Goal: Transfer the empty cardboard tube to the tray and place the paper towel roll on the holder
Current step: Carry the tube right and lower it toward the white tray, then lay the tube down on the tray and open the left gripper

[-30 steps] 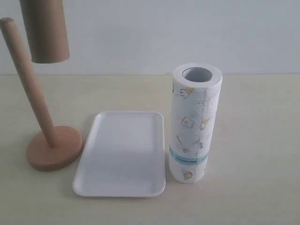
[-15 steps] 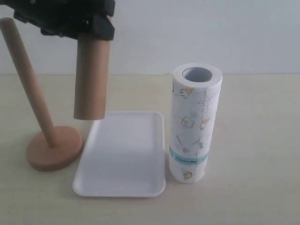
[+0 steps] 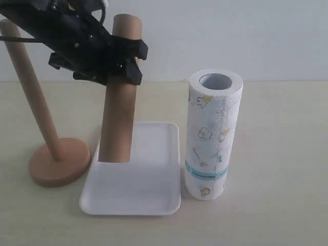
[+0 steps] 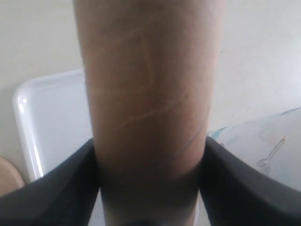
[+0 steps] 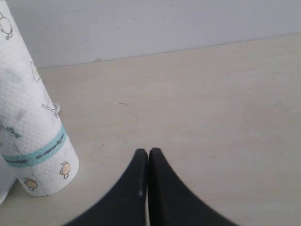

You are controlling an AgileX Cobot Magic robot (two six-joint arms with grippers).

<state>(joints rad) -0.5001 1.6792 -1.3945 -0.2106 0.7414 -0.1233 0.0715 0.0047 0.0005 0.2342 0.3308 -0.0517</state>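
The brown cardboard tube hangs nearly upright with its lower end in the air over the white tray, near the tray's left side. My left gripper is shut on the tube's upper part; in the left wrist view the tube fills the gap between both black fingers, with the tray behind it. The white paper towel roll stands upright just right of the tray. The wooden holder stands bare at the left. My right gripper is shut on nothing, low over the table beside the roll.
The pale table stretches to the right of the roll. A white wall closes off the back. The holder's pole leans just behind my left arm.
My left gripper has carried the tube down and to the right, from above the holder to over the tray, where its lower end is still in the air. Roll, holder and tray have not moved.
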